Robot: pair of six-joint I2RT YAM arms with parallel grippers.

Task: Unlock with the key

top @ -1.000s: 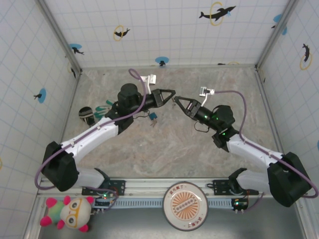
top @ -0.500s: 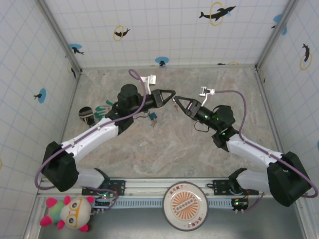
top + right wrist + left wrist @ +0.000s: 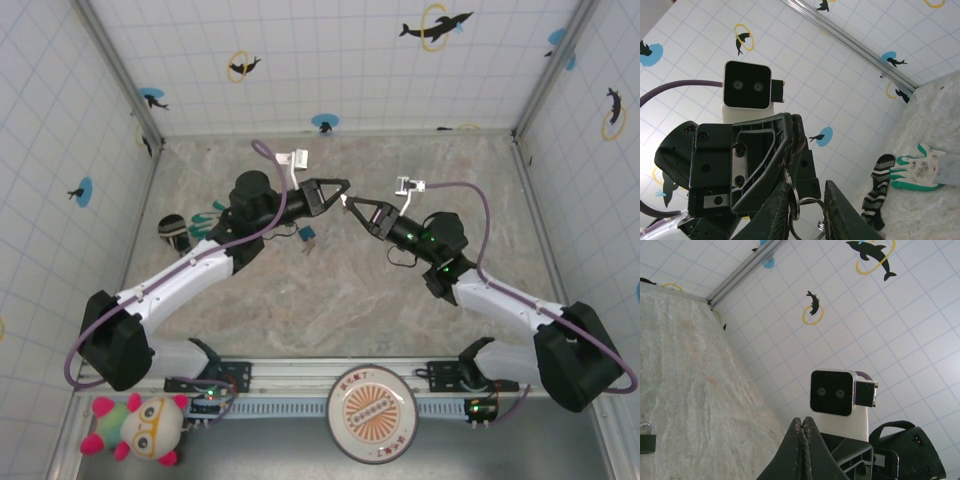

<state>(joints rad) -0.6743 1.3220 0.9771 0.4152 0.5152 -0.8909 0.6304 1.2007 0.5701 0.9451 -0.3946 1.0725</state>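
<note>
The key point(image 3: 787, 175) is clamped at the tip of the clenched left gripper point(image 3: 791, 160), its ring point(image 3: 807, 209) hanging between the parted jaws of the right gripper point(image 3: 805, 192). Both are held above open table point(image 3: 350, 290), well clear of the walls point(image 3: 330, 60).

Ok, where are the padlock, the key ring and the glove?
padlock point(image 3: 646, 439): left wrist view, dark body.
key ring point(image 3: 805, 199): right wrist view, top edge.
glove point(image 3: 924, 168): right wrist view, pale middle.
</note>
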